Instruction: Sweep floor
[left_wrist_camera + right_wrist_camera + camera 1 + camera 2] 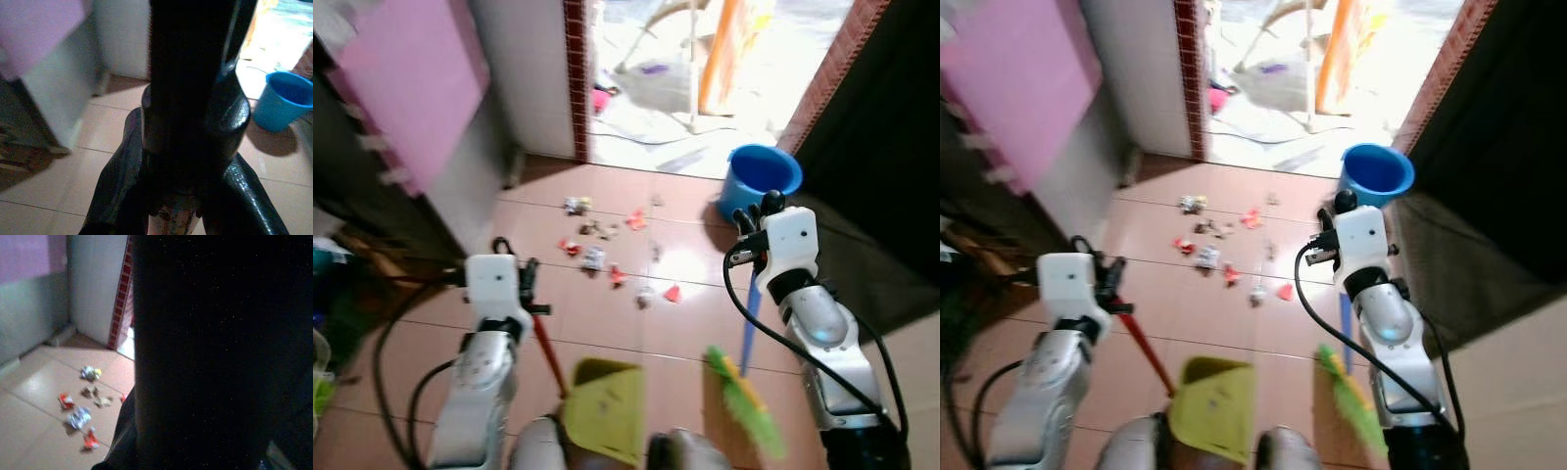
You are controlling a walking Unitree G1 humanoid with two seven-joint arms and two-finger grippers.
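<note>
Your head views blurred; scraps hard to identify. Right wrist view mostly blocked by dark shape. Left gripper (pixel 527 279) clamped on red handle (pixel 548 354) of yellow-green dustpan (pixel 603 409), pan low near your feet. Right gripper (pixel 756 213) closed round blue handle (pixel 751 333) of green broom (pixel 744 401), bristles on tiled floor (pixel 607 333). Litter (pixel 607 253) scattered mid-floor, ahead of both tools. Blue bucket (pixel 762 176) near doorway, just beyond right gripper. Pink panel (pixel 416 73) at left wall.
</note>
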